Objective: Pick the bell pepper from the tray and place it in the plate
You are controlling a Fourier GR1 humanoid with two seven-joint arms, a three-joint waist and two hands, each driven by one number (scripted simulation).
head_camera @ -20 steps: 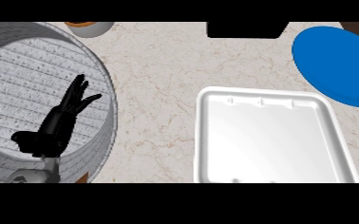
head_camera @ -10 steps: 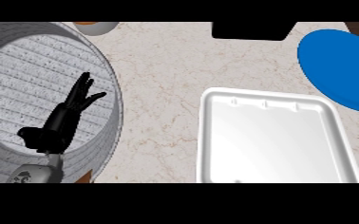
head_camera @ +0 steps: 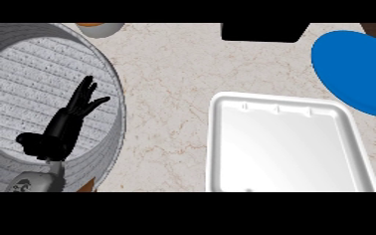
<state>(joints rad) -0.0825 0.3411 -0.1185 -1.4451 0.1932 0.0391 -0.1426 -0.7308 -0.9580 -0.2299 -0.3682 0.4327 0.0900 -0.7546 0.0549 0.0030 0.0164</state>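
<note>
My view has drifted right; no pepper on the tray [head_camera: 286,144], left hand [head_camera: 66,124] open, plate [head_camera: 349,69] waiting.

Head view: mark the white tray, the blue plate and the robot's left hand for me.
white tray [head_camera: 285,144]: head view, on its bare inner floor.
blue plate [head_camera: 349,67]: head view, on its flat blue face, at the right edge.
left hand [head_camera: 64,124]: head view, on the palm, below the straight fingers.
</note>
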